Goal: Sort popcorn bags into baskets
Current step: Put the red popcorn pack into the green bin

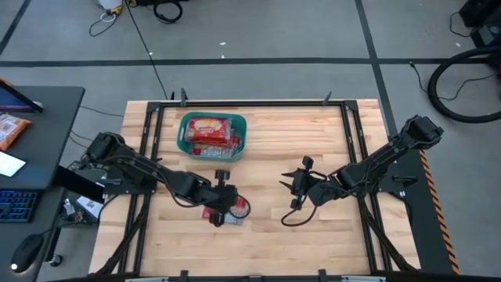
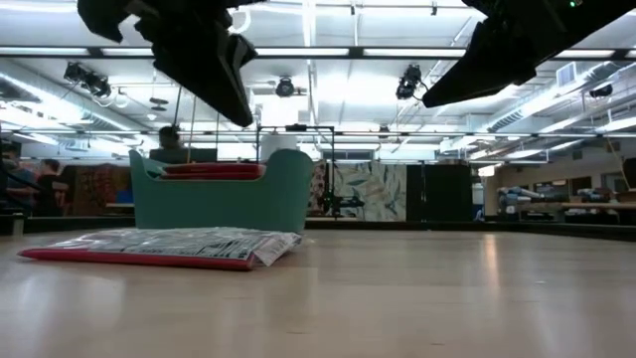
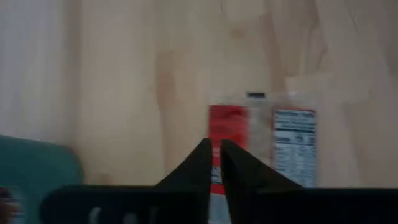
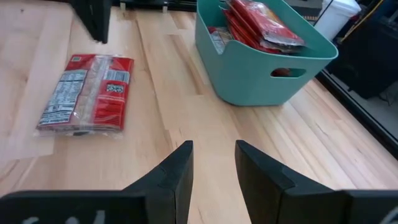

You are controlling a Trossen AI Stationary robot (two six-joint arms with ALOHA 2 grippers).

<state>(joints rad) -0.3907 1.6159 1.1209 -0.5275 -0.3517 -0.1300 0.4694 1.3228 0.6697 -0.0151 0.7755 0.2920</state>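
One teal basket [image 1: 186,144] holds a stack of red popcorn bags [image 4: 261,23], too overlapped to count; one more popcorn bag [image 4: 87,93] lies flat on the table [image 1: 313,235] nearby. The left gripper [image 1: 221,205] hangs above that bag, fingers pinched nearly together, holding nothing. The right gripper [image 4: 213,163] hovers beside the basket, narrowly parted, empty. Only the low view shows people behind the basket

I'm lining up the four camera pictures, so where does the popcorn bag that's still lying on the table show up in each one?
High view: the loose popcorn bag lies low and left of centre, under the left gripper.
Low view: flat at the left, before the basket.
Left wrist view: centre-right, beyond the fingers.
Right wrist view: upper left.
Shared landmark: the teal basket, in all four.
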